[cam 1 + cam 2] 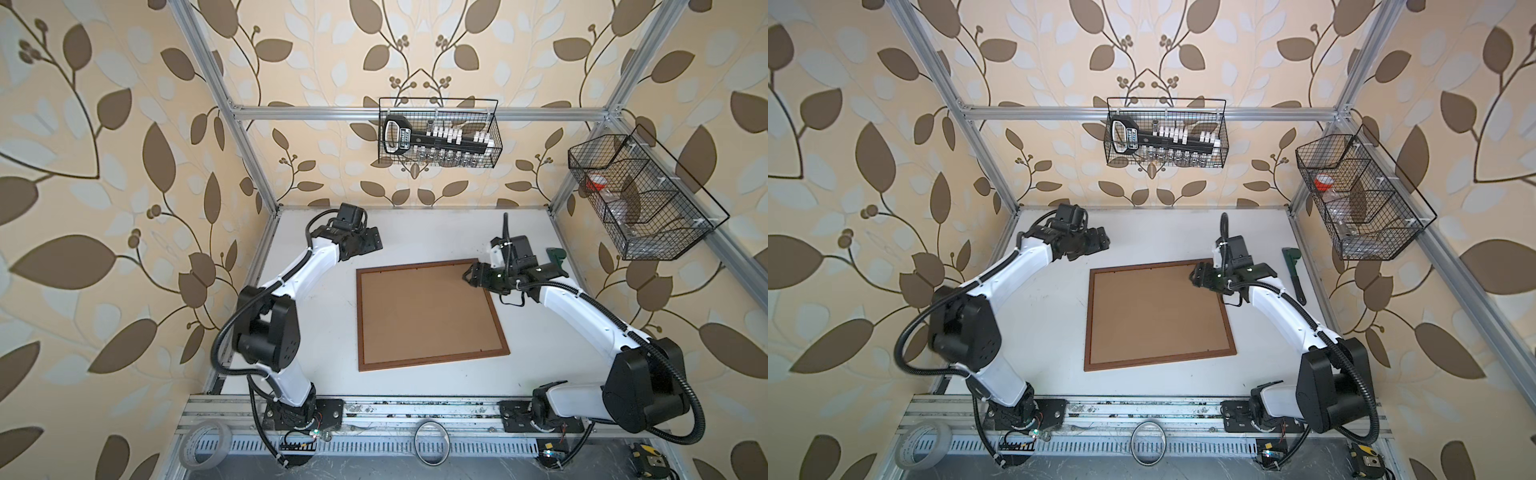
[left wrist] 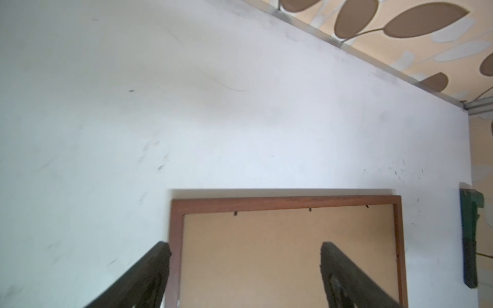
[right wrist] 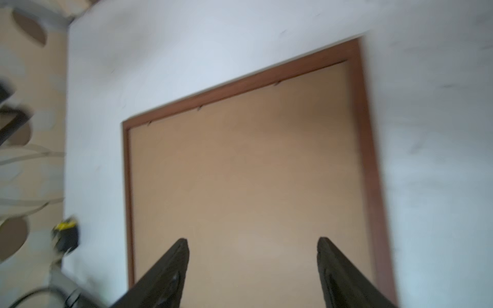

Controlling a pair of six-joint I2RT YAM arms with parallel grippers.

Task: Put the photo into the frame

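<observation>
Jaws of the left pincer (image 2: 245,248) stand wide apart with nothing between them; it hangs above the far left part of the white bench (image 1: 540,332), apart from the large rectangular frame with a thin reddish-brown wooden border (image 1: 359,320). That frame lies flat near the bench's middle, a plain brown backing board (image 1: 428,311) filling it. The right pincer (image 1: 471,275), equally wide and empty, is over the frame's far right corner. A green pipe wrench (image 1: 1292,270) lies by the bench's right edge.

frame (image 2: 285,202) on table (image 1: 316,316) centre — wrench (image 1: 1292,274) at right
</observation>
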